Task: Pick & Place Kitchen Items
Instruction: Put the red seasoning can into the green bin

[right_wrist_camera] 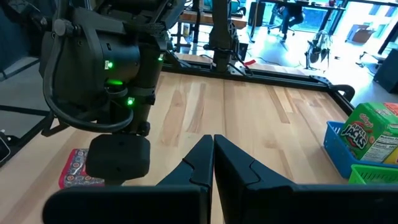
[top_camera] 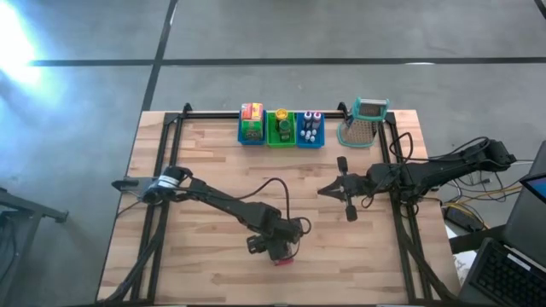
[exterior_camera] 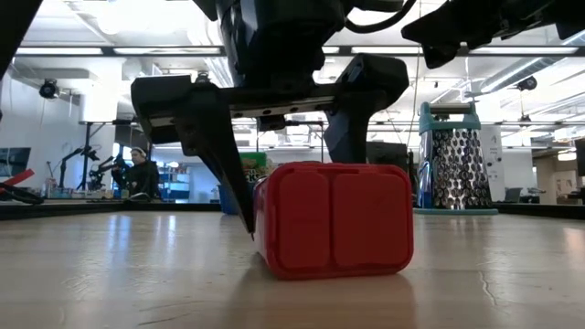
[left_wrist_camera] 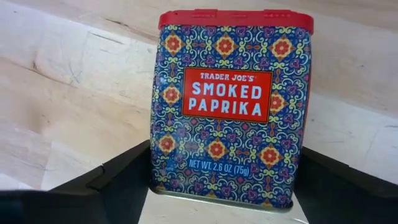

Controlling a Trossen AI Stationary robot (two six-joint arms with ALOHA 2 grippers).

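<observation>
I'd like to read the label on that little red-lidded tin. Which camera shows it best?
The left wrist view: the tin fills the picture between the left gripper's fingers, label reading "Smoked Paprika". The low view shows only its red lid end-on. The high view gives a red speck under the arm, and the right wrist view a patterned corner.

Paprika tin (left_wrist_camera: 229, 112): blue patterned body, red lid (exterior_camera: 334, 219), lying flat on table near front edge, about 6 o'clock from centre. Other items in bins at 12 o'clock: yellow-red box (top_camera: 251, 112), green packet (top_camera: 282, 128), small bottles (top_camera: 310, 124).
</observation>
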